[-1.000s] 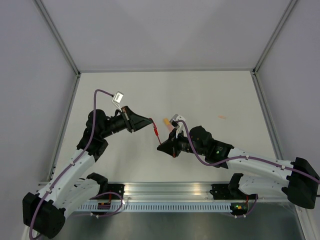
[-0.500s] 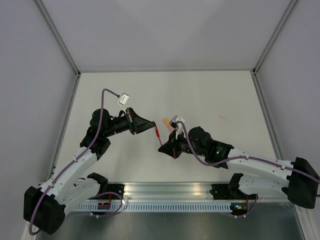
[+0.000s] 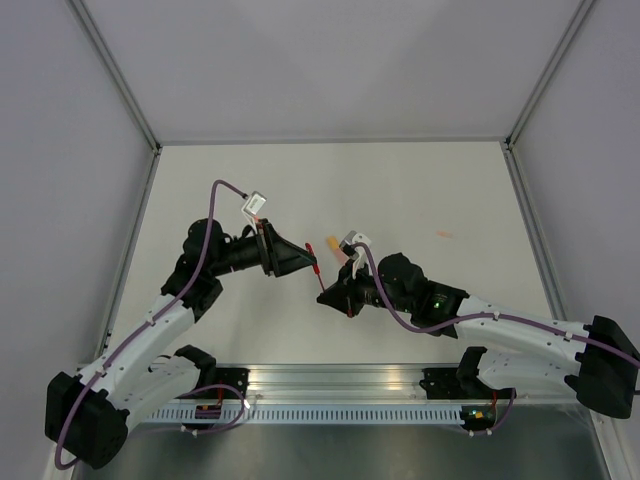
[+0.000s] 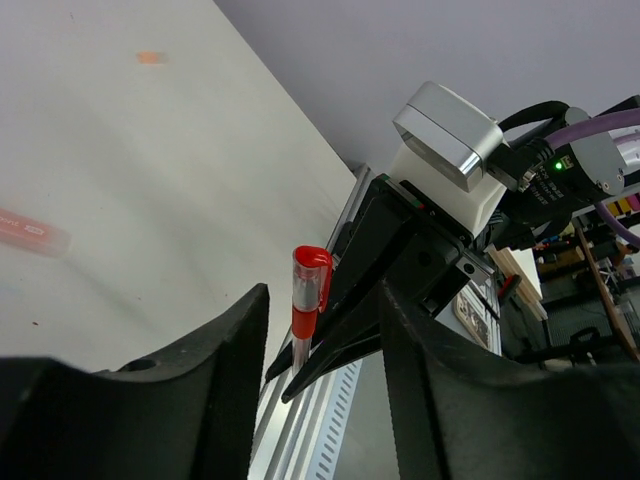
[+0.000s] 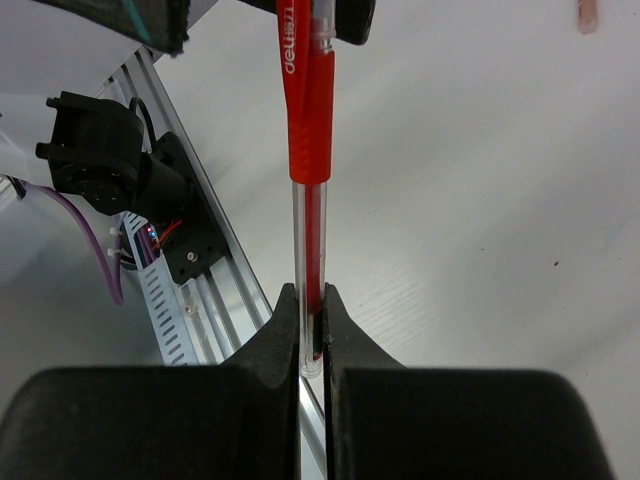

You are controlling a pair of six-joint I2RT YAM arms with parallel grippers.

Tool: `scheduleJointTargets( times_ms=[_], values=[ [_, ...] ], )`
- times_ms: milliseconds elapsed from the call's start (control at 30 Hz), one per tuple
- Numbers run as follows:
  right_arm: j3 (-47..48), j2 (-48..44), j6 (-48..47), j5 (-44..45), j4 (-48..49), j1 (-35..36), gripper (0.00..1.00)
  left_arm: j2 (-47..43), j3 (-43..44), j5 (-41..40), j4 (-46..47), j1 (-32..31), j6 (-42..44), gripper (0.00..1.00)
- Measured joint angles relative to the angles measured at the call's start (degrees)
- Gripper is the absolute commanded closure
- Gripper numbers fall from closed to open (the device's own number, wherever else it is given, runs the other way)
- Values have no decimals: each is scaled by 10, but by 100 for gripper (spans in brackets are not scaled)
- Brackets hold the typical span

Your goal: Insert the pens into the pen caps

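Left fingers [image 4: 215, 380] apart flanking red pen [image 4: 303, 320]; right fingers [image 5: 285, 335] clamping it.

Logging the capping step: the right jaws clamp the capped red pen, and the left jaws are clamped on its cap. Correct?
Not quite: the left jaws stand open, gaps either side of the cap, as the left wrist view shows. The right jaws do clamp the capped red pen.
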Motion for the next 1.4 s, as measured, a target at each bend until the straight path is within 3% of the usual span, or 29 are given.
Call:
scheduleJointTargets(
  times_ms=[367, 733, 933, 1167, 1400],
  values=[
    [0, -3, 0, -1, 4, 0, 100, -1, 3, -4, -4, 0, 0, 40],
    [0, -3, 0, -14, 7, 0, 100, -10, 3, -23, 3, 0, -7, 45],
    [0, -1, 0, -16, 7, 0, 100, -17, 3, -32, 17, 0, -15, 59],
    [0, -1, 0, -18, 12, 0, 100, -14, 2, -41, 30, -5, -23, 95],
    [0, -1, 0, -18, -7, 1, 100, 0, -2, -70, 50, -49, -14, 98]
  ],
)
